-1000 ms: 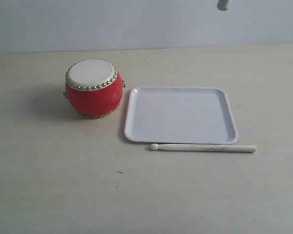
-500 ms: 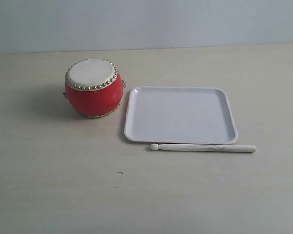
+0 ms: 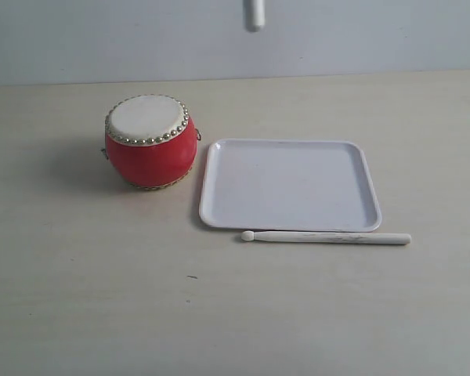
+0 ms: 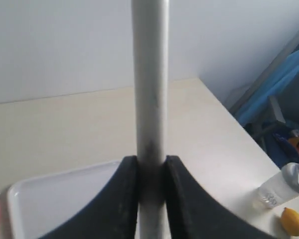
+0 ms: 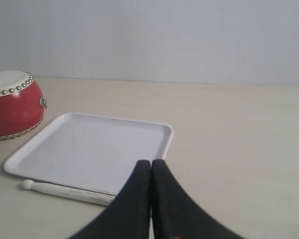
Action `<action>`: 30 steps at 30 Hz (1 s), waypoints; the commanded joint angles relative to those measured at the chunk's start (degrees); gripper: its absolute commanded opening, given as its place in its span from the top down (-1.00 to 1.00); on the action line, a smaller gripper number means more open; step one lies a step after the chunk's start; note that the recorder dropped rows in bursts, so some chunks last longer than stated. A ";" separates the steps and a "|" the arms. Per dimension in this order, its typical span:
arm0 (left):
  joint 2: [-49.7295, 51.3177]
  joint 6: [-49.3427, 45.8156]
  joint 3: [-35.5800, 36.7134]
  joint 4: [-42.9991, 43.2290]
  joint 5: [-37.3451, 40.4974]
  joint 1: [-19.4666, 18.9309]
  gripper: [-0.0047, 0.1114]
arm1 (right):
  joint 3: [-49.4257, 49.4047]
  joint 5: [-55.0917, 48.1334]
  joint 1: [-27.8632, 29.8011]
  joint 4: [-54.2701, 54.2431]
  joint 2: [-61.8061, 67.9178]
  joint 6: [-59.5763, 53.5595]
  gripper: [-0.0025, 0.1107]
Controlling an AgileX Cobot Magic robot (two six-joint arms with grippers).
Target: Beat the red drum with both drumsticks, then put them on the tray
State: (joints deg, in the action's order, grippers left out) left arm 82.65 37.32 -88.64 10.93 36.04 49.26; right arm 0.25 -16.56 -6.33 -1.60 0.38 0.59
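Pinching one drumstick (image 4: 149, 74) in left gripper (image 4: 150, 162): pickup step; right gripper (image 5: 150, 164) (pressed together, empty) must open, fetch second drumstick (image 3: 326, 237).

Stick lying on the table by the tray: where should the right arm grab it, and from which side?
Take the stick near its thick end, from straight above, jaws across the shaft. It lies flat, close along the tray rim, but that end pokes past the tray's corner, likely leaving room on both sides.
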 commanded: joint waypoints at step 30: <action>-42.41 -3.94 50.10 -1.04 2.70 -28.72 0.92 | -0.25 0.67 0.27 -0.04 -0.38 -0.12 0.96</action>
State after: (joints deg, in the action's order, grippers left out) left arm 40.77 34.81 -39.16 10.43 38.30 20.64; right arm 0.25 -16.56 -6.33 -1.60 0.38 0.59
